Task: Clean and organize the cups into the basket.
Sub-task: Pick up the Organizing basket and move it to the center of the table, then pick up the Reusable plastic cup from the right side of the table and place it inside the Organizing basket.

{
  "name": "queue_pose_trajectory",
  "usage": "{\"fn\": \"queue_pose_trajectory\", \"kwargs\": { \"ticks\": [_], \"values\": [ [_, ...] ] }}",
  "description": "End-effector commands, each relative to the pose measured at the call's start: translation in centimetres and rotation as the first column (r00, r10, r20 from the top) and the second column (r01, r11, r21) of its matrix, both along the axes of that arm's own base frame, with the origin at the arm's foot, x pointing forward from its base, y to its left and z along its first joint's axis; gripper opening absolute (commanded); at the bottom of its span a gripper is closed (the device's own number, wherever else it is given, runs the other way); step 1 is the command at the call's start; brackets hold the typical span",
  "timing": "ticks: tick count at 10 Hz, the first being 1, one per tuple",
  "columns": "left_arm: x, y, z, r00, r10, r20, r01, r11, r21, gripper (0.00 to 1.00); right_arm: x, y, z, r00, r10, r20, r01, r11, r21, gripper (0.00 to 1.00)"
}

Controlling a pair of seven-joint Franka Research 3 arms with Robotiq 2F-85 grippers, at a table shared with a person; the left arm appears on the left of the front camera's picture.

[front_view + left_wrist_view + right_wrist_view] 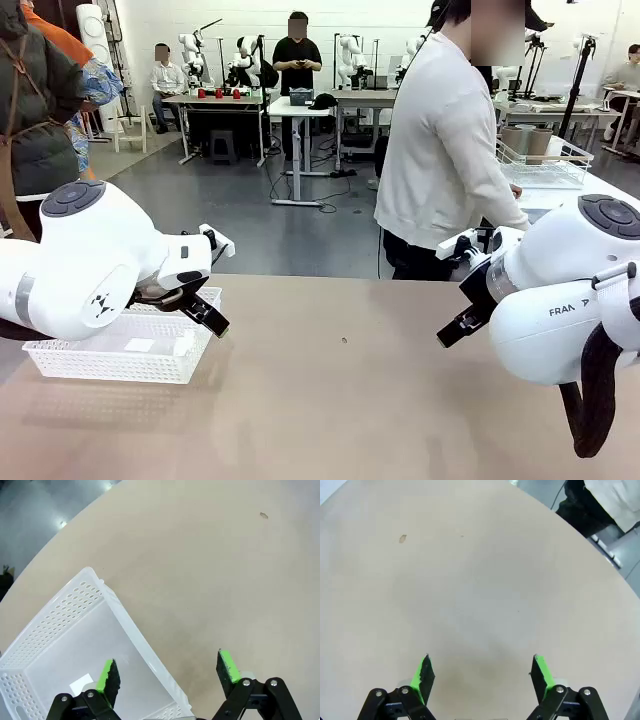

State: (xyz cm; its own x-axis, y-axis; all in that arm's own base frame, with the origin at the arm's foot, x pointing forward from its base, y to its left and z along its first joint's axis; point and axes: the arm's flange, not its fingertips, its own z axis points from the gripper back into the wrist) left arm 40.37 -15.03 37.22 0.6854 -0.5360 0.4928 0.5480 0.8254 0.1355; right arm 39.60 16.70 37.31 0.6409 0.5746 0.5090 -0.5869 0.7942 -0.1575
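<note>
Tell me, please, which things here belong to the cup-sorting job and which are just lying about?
Belonging to the job:
- white perforated basket
- left gripper and right gripper, both open

Just lying about:
- what look like tan-brown cups in the wire rack beside the person
- small dark speck on the table

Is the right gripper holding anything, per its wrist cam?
No: the right gripper is open, its green pads wide apart, with the table showing through the gap.
</note>
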Motion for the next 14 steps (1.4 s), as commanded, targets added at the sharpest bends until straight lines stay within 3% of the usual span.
{"fn": "queue_pose_trajectory", "kwargs": {
  "ticks": [1,14],
  "values": [
    [-0.01,0.0,-0.01,1.0,0.0,0.0,0.0,1.0,0.0,1.0,0.0,0.0,0.0,1.0,0.0,0.0,0.0,1.0,0.0,1.0],
    [-0.01,0.0,-0.01,1.0,0.0,0.0,0.0,1.0,0.0,1.0,0.0,0.0,0.0,1.0,0.0,0.0,0.0,1.0,0.0,1.0]
  ]
}}
